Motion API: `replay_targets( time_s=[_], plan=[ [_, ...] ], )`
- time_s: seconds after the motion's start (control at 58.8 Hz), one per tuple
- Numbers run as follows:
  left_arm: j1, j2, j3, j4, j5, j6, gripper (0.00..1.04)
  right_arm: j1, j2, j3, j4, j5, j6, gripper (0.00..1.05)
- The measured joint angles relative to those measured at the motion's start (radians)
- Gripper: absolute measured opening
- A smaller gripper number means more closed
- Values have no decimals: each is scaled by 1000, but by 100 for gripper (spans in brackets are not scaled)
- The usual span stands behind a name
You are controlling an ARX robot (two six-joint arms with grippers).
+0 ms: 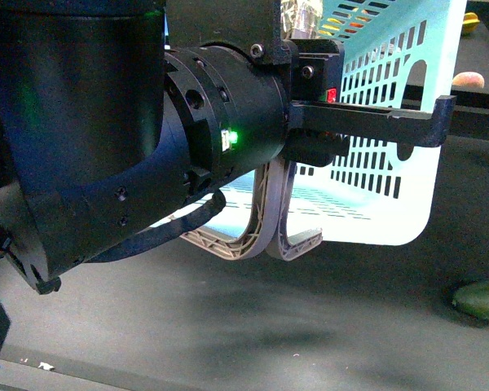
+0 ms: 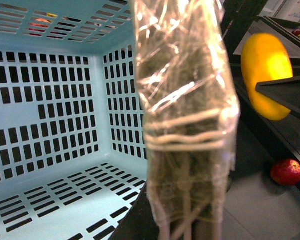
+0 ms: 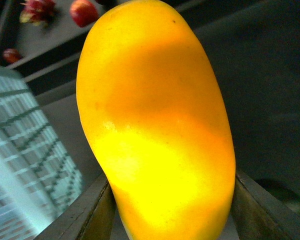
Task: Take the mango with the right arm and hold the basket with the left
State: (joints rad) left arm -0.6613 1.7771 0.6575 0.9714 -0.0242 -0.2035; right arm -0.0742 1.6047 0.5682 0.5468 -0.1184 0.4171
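My right gripper is shut on the mango, a plump yellow-orange oval that fills the right wrist view between two dark fingers. From the left wrist view the mango hangs in the air beside the basket, with a black finger across it. The turquoise slotted basket is tipped up off the table, its grey-brown handles hanging down. My bulky black left arm fills the near left. The left gripper is shut on the basket's rim. The basket's inside holds nothing that I can see.
A bundle wrapped in clear plastic stands right in front of the left wrist camera. A dark green fruit lies on the dark table at the right, a red apple below the mango. More fruit sits further off.
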Motion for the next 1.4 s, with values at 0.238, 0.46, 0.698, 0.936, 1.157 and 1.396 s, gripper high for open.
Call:
replay_targets(
  time_s=[0.238,0.46,0.698,0.936,1.157,1.396],
  plan=[
    [0,-1,0,0,-1,0,5,155,-66,-2,0,-21,-5,56],
    [0,-1,0,0,0,0,5,270,37,76,22,-44,-21,56],
    [0,-1,0,0,0,0,5,315,162,189,21,-36,-23,56],
    [0,-1,0,0,-1,0,5,344,201,226,27,-39,-23,72],
    [0,-1,0,0,0,0,5,365,124,198,47,-43,-14,98],
    [0,0,-1,-5,-3,-7,5,369,-120,69,21,69,-3,96]
  ],
)
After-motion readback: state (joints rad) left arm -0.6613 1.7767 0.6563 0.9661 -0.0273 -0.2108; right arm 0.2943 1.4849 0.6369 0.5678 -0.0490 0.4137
